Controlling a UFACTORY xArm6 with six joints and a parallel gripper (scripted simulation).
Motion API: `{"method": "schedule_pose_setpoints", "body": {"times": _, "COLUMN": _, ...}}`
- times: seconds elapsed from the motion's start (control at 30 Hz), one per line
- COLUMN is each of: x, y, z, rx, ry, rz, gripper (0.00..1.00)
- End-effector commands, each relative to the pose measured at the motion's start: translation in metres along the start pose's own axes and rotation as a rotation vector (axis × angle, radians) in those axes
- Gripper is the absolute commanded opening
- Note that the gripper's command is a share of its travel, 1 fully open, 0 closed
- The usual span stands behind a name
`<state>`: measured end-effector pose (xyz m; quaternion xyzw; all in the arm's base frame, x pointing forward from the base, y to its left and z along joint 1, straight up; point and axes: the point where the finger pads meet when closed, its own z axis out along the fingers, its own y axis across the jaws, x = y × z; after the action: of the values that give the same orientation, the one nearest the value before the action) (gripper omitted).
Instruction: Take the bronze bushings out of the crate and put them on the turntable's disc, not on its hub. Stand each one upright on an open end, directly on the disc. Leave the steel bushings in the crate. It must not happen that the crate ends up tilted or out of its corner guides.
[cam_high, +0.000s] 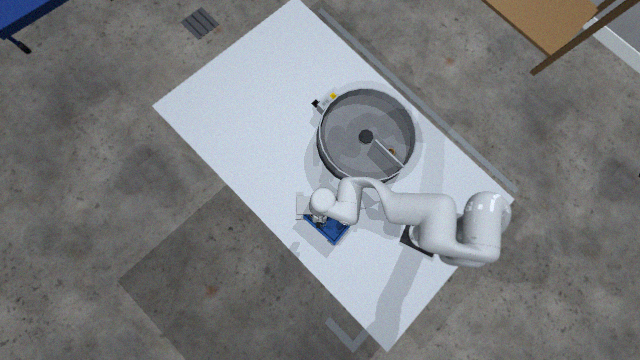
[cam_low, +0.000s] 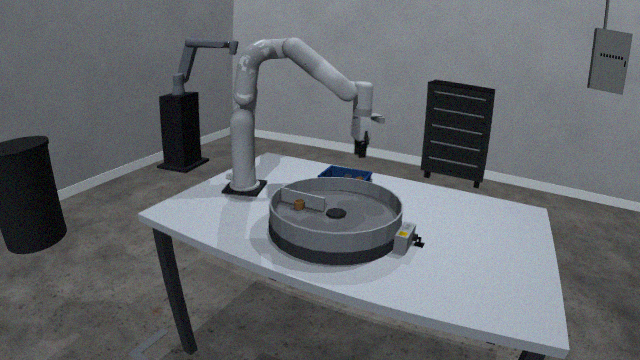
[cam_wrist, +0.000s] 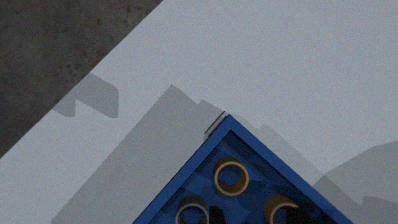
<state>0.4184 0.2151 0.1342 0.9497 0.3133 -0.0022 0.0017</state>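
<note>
Top view: the blue crate (cam_high: 334, 231) sits just below frame centre, largely covered by the arm's wrist. Up and to the right, the turntable (cam_high: 366, 135) holds one bronze bushing (cam_high: 392, 150) on its disc, beside a divider plate and apart from the dark hub (cam_high: 365, 136).

Exterior view: the gripper (cam_low: 360, 148) hangs above the crate (cam_low: 345, 173), jaws partly apart, holding nothing.

Wrist view: at lower centre, the crate (cam_wrist: 260, 146) holds two bronze bushings (cam_wrist: 231, 176) and a steel bushing (cam_wrist: 192, 213), open ends up.
</note>
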Motion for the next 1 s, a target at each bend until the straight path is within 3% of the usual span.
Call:
{"method": "schedule_pose_setpoints", "body": {"times": 0.0, "x": 0.001, "y": 0.000, "z": 0.005, "rx": -0.001, "ry": 0.004, "rz": 0.000, "gripper": 0.41}}
{"method": "schedule_pose_setpoints", "body": {"times": 0.1, "x": 0.001, "y": 0.000, "z": 0.009, "rx": -0.001, "ry": 0.004, "rz": 0.000, "gripper": 0.41}}
{"method": "schedule_pose_setpoints", "body": {"times": 0.57, "x": 0.001, "y": 0.000, "z": 0.066, "rx": -0.001, "ry": 0.004, "rz": 0.000, "gripper": 0.41}}
{"method": "schedule_pose_setpoints", "body": {"times": 0.97, "x": 0.001, "y": 0.000, "z": 0.071, "rx": -0.001, "ry": 0.004, "rz": 0.000, "gripper": 0.41}}
